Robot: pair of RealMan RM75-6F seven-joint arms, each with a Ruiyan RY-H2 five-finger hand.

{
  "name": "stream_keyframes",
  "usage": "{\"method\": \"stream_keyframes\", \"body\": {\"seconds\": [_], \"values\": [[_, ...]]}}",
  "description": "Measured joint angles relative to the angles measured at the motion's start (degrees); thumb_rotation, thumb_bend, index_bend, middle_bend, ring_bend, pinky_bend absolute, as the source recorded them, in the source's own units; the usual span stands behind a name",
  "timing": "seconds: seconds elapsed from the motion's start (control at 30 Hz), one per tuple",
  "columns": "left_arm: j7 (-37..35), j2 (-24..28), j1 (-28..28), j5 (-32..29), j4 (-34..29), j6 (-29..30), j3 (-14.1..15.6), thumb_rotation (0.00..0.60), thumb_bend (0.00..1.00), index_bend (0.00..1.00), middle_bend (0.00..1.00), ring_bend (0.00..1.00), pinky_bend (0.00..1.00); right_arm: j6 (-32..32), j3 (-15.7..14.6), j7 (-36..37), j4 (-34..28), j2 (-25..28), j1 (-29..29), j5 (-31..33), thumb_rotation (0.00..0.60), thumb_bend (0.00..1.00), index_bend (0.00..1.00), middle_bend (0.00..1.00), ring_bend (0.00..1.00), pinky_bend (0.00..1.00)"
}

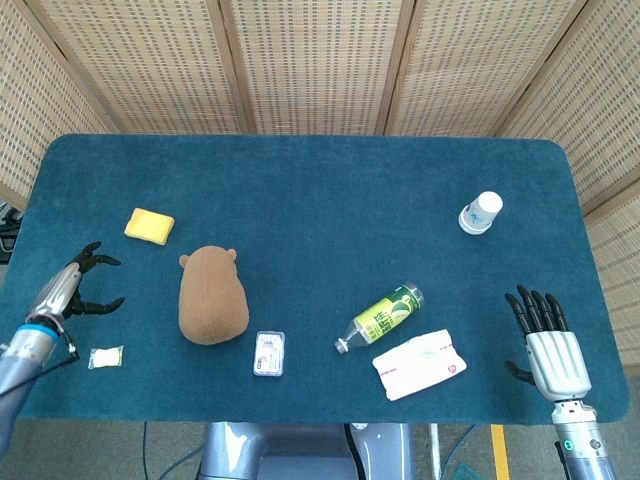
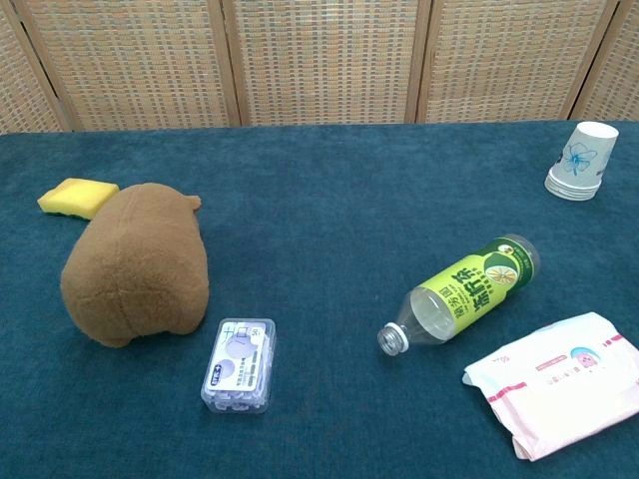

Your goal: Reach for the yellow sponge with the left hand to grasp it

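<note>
2 robot hands show in the head view only. The left robot hand [image 1: 78, 285] hovers near the bench's [image 1: 300, 190] left edge, fingers spread and grasping nothing, apart from the yellow sponge [image 1: 149, 225] lying flat beyond it. The right robot hand [image 1: 548, 345] hovers released at the right edge. A brown plush toy [image 1: 212, 297] sits between the sponge and a clear pill case [image 1: 269, 353].
</note>
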Motion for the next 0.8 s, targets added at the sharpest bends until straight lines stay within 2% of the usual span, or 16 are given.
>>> {"method": "stream_keyframes", "body": {"seconds": [0.13,0.3,0.57,0.8], "values": [[1.2,1.6,-6.7,-8.9,3.5,-7.8,0.0,0.600,0.30,0.41,0.00,0.00,0.00,-0.4,0.1,-0.2,0.5,-0.4,0.2,0.4,0.600,0.14,0.00,0.00,0.00,0.00],[3.2,2.1,-15.6,-19.8,8.4,-15.7,3.1,0.600,0.36,0.42,0.00,0.00,0.00,-0.6,0.2,-0.3,0.8,-0.8,0.2,0.8,0.600,0.14,0.00,0.00,0.00,0.00],[4.9,0.6,-26.6,-29.5,15.2,-23.9,12.3,0.600,0.37,0.45,0.00,0.00,0.00,-0.2,0.3,1.0,0.4,-0.2,0.1,0.9,0.600,0.14,0.00,0.00,0.00,0.00],[5.4,-2.8,-34.0,-34.9,17.5,-23.6,20.3,0.600,0.37,0.46,0.00,0.00,0.00,1.3,0.6,3.7,-0.2,0.7,-0.2,0.3,0.600,0.14,0.00,0.00,0.00,0.00]]}}
